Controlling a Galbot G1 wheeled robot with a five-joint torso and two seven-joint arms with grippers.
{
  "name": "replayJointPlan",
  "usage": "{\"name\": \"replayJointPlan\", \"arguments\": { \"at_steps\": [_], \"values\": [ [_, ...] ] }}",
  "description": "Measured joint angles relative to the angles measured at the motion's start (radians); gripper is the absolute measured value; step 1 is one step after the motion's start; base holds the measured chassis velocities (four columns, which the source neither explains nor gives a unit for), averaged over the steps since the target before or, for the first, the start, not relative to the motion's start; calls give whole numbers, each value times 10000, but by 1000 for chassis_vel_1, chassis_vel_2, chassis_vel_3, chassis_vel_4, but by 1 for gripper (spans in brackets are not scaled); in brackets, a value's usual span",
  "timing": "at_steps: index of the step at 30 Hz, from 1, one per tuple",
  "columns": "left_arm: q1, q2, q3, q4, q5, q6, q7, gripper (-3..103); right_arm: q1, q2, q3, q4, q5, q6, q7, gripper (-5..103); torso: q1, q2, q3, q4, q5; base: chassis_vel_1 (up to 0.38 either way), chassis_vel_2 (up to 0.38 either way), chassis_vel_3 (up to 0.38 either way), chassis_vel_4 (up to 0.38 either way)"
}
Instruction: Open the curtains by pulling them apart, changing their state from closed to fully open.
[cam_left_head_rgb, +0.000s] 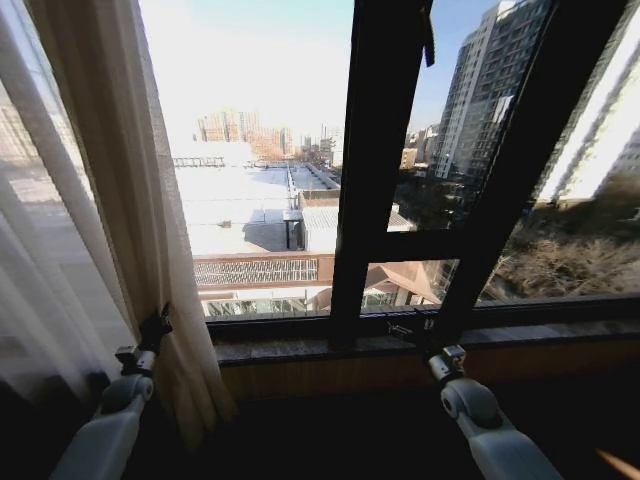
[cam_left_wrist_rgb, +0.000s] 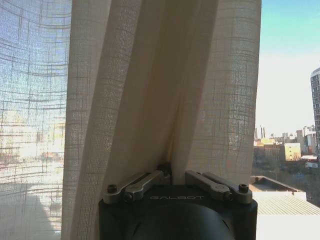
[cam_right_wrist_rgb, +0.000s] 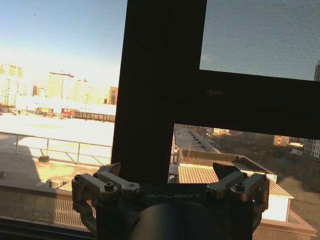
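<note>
Window (cam_left_head_rgb: 260, 150): a large glazed opening with a dark frame (cam_left_head_rgb: 385, 170), giving onto sunlit rooftops and high-rise blocks. A dark vertical bar of the frame stands at centre, a second bar slants at the right, and a horizontal bar crosses between them. A stone sill (cam_left_head_rgb: 330, 345) runs along the base.

The curtains (cam_left_head_rgb: 100, 190): sheer white-cream fabric with a visible open weave, translucent where it hangs single and more opaque, warmer cream where the pleats bunch. In the head view the fabric is gathered at the left side of the window, hanging in long vertical folds down past the sill; the glass to its right is uncovered. In the left wrist view the curtains (cam_left_wrist_rgb: 150, 90) show several deep pleats converging downward toward the claw, with a thinner, brighter panel to one side through which building outlines show faintly.

Left claw (cam_left_head_rgb: 155, 328): at the lower edge of the bunched fabric, at the end of the pale left arm. In the left wrist view the left claw (cam_left_wrist_rgb: 165, 170) is clenched on the curtains, its linkage bars drawn inward and a fold of the fabric pinched between the tips. The word "GALBOT" is printed on the dark housing.

Right claw (cam_left_head_rgb: 415, 328): raised before the sill at the foot of the central frame bar, well apart from the fabric. In the right wrist view the right claw (cam_right_wrist_rgb: 170, 172) is released, fingers spread with nothing between them; "GALBOT" is again legible on its housing.
</note>
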Motion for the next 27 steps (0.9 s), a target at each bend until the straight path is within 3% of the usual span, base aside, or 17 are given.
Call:
{"name": "replayJointPlan", "arguments": {
  "at_steps": [13,18,22,27],
  "values": [
    [48,-4,-57,-66,-7,-5,-8,0,0,0,-1,0,0,0,0,100,1,0,0,-3,5,188,172,-192,-196],
    [54,17,-79,-73,-20,-37,-13,0,0,1,-3,0,0,0,-1,100,1,1,-1,5,1,209,213,-237,-208],
    [87,15,-88,-81,-22,-32,-31,0,0,1,-3,0,0,0,-2,100,2,0,0,6,-6,92,80,-56,-82],
    [147,-9,-93,-87,-19,-37,-35,0,0,0,-2,-3,0,0,-1,100,1,-3,2,-5,12,0,0,0,0]
  ]
}}
